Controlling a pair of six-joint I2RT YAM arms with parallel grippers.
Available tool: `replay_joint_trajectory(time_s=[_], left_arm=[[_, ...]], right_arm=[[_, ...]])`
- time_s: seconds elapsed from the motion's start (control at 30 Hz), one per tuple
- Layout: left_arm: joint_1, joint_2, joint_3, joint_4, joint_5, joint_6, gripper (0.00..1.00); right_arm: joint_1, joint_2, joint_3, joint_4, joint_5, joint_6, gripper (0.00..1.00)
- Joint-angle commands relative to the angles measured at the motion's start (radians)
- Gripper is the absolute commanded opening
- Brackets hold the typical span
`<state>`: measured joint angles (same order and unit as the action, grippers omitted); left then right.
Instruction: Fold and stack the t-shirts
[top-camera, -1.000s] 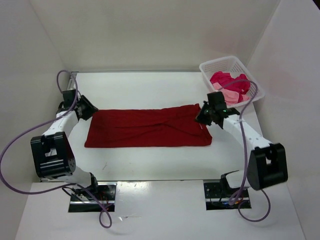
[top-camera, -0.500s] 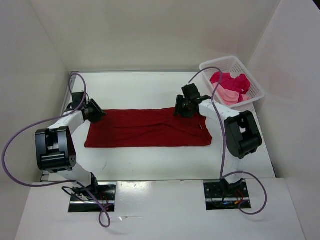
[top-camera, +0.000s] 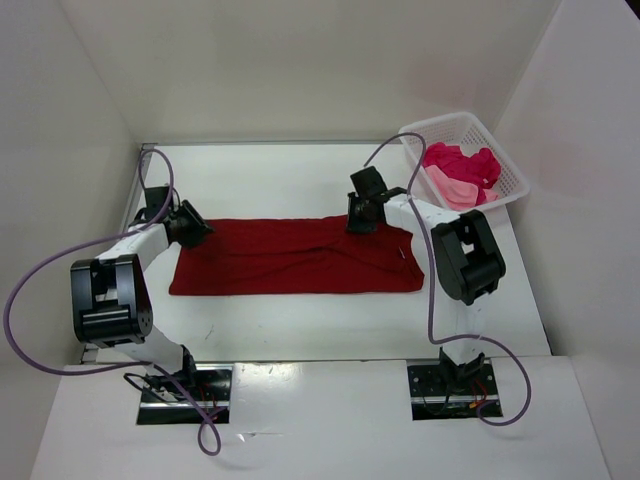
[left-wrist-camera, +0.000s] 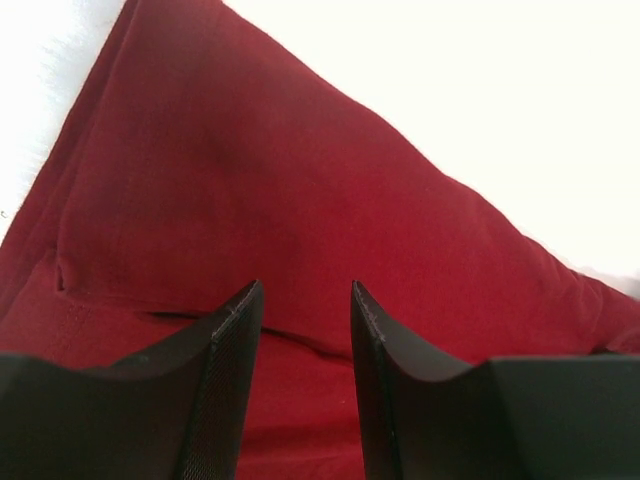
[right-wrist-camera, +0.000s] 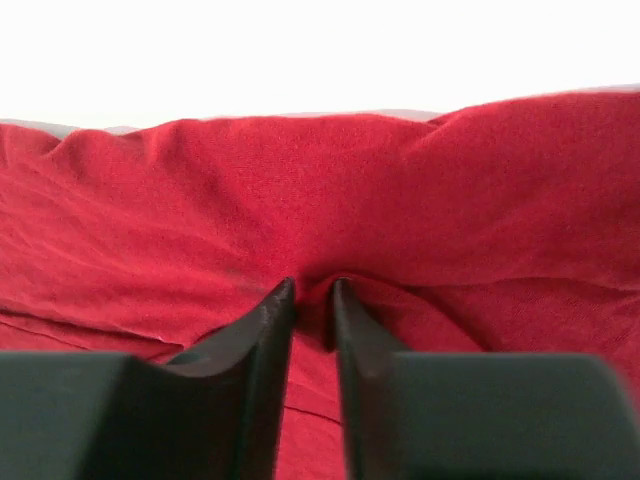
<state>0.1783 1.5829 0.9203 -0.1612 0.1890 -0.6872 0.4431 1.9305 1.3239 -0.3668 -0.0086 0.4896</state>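
A dark red t-shirt (top-camera: 290, 258) lies on the white table, folded into a long flat strip. My left gripper (top-camera: 192, 226) rests at the strip's far left corner. Its jaws (left-wrist-camera: 305, 295) stand apart over the cloth (left-wrist-camera: 250, 180) with nothing between them. My right gripper (top-camera: 358, 222) is at the strip's far edge, right of the middle. In the right wrist view the jaws (right-wrist-camera: 312, 285) have closed in on a puckered fold of red cloth (right-wrist-camera: 200, 200). A magenta t-shirt (top-camera: 460, 160) and a light pink t-shirt (top-camera: 455, 190) lie bunched in the basket.
The white lattice basket (top-camera: 440, 122) stands at the far right corner of the table. White walls close in the table on the left, back and right. Purple cables loop off both arms.
My right gripper let go at the shirt's right end, moved left along the far edge and closed on a fold there. The left gripper stayed at the left corner.
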Motion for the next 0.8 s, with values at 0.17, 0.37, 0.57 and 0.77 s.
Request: replay_joint_trajectory(time_s=[0.17, 0.37, 0.57, 0.77], left_arm=[[-0.003, -0.052, -0.008, 0.029, 0.018, -0.006, 0.48], [-0.003, -0.052, -0.008, 0.038, 0.018, -0.015, 0.48], [-0.003, -0.052, -0.008, 0.038, 0.027, -0.025, 0.48], [-0.003, -0.052, 0.002, 0.038, 0.027, -0.025, 0.48]], right_arm=[[0.037, -0.086, -0.018, -0.032, 0.003, 0.024, 0.10], [0.072, -0.185, -0.132, -0.032, -0.036, 0.076, 0.00], [0.138, -0.291, -0.186, -0.067, -0.050, 0.149, 0.00], [0.207, -0.314, -0.241, -0.057, -0.079, 0.239, 0.00]])
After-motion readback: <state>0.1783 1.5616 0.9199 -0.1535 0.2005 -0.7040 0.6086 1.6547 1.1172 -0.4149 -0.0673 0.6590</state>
